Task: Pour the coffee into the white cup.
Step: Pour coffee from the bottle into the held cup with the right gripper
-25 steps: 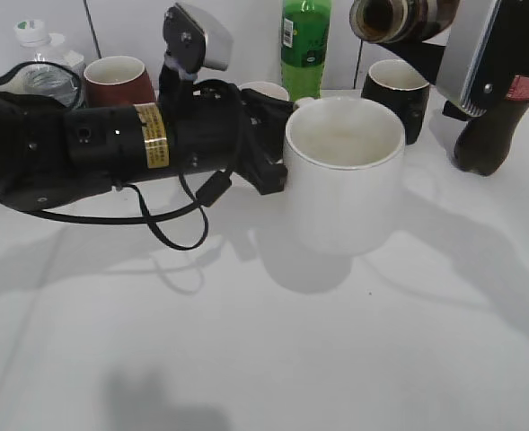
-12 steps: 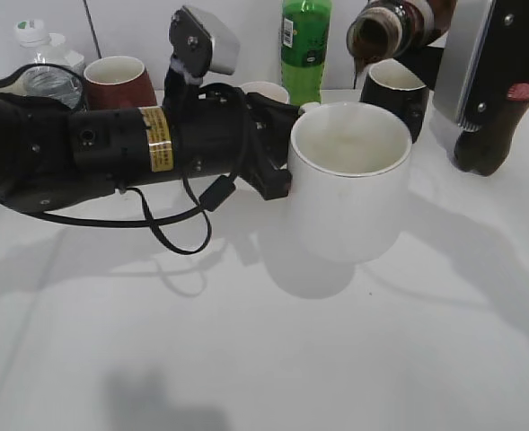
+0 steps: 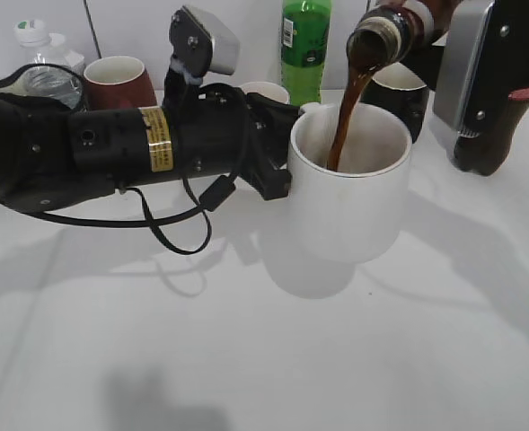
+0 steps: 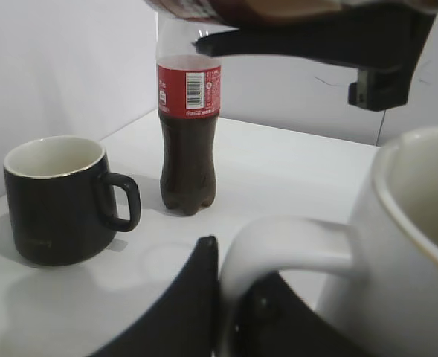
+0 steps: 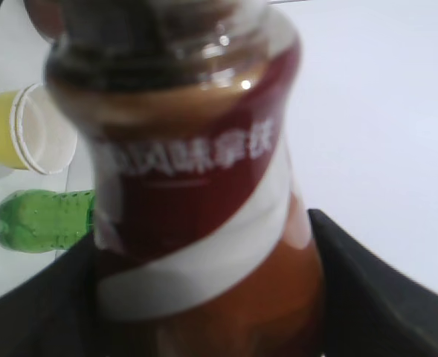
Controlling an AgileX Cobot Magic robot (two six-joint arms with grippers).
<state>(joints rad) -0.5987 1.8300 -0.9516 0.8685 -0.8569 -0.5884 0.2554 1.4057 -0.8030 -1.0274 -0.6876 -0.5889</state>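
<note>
White tabletop (image 3: 273, 359) | white cup (image 3: 349, 193) at centre, handle pinched by left gripper (image 4: 230, 312) to steady it | right gripper (image 3: 480, 63) clamping tilted bottle (image 3: 394, 27) above rim | coffee (image 3: 345, 112) streaming in.

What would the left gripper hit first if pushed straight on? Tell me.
The large white ceramic mug: the left gripper already sits at its handle, so it would meet the mug wall at once, probably shoving it rightward.

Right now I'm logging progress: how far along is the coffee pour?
Done: the left gripper grips the white cup by its handle, and the right arm has the coffee bottle tipped above it. In hand: coffee streams into the cup. Left: finishing the pour and righting the bottle.
</note>
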